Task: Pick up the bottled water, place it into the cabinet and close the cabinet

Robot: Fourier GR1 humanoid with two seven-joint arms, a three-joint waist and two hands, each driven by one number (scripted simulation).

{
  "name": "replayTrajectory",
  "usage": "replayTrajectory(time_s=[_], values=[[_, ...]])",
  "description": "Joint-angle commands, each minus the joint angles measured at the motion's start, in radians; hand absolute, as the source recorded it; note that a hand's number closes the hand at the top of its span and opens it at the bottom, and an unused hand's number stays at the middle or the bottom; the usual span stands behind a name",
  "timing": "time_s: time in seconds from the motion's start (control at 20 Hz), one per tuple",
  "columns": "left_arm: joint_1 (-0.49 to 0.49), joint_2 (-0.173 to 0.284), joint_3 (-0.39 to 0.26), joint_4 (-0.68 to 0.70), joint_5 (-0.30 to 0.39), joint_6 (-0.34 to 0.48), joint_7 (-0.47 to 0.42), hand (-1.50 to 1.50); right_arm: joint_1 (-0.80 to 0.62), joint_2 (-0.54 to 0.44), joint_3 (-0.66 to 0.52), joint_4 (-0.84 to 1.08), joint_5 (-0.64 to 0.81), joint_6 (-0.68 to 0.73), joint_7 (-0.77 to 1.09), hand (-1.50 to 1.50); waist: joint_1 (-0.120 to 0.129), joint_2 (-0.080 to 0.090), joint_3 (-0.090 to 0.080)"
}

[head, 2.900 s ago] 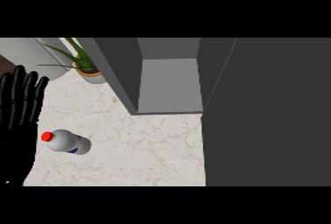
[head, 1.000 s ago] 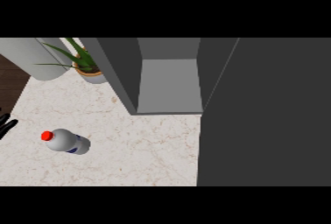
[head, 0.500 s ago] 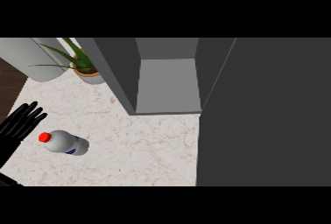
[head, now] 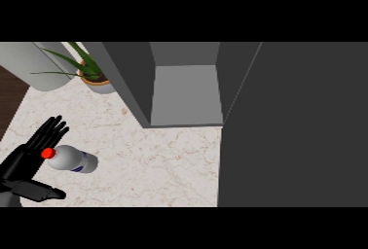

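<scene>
The water bottle (head: 74, 160) lies on its side on the marble counter (head: 158, 165) at the lower left, white with a red cap (head: 48, 153) pointing left. My left hand (head: 24, 164) comes in from the lower left edge, open, with straight fingers (head: 50, 130) reaching past the cap and the thumb (head: 40, 191) spread out below the bottle. The cap shows in front of the fingers; nothing is curled round the bottle. The grey cabinet (head: 185, 92) stands open at the upper middle, its inside bare. My right hand does not show.
The cabinet's dark door (head: 295, 126) fills the right side of the view. A potted plant (head: 93, 75) and a grey cylinder (head: 34, 65) stand at the back left. A dark floor strip (head: 9, 104) marks the counter's left edge.
My left hand, almost out of view a second ago, has come back in from the left and now lies right beside the bottle's cap. The bottle has not moved.
</scene>
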Motion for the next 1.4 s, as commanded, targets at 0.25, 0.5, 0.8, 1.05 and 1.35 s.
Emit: replayTrajectory(time_s=[0.25, 0.5, 0.8, 1.05, 1.35], values=[[-0.063, -0.011, -0.087, 0.302, -0.114, 0.005, -0.287, -1.5, 0.083, -0.026, 0.014, -0.119, -0.024, 0.025, -0.007, -1.5, -0.008, 0.004, -0.002], [-0.095, 0.007, -0.137, 0.393, -0.115, -0.06, -0.329, -1.5, 0.115, -0.044, -0.002, -0.087, -0.016, 0.039, -0.06, -1.5, -0.018, 0.003, -0.003], [-0.135, -0.035, -0.167, 0.474, -0.103, -0.031, -0.372, -1.5, 0.153, -0.032, 0.06, -0.103, 0.009, 0.029, -0.07, -1.5, -0.015, 0.003, -0.003], [-0.174, -0.055, -0.156, 0.551, -0.071, -0.007, -0.395, 1.5, 0.167, -0.056, 0.016, -0.103, -0.023, 0.046, -0.095, -1.5, -0.013, 0.006, -0.003], [-0.22, -0.019, -0.133, 0.608, -0.012, -0.084, -0.389, 1.5, 0.16, -0.035, 0.054, -0.089, 0.019, 0.022, -0.091, -1.5, -0.008, 0.009, -0.005]])
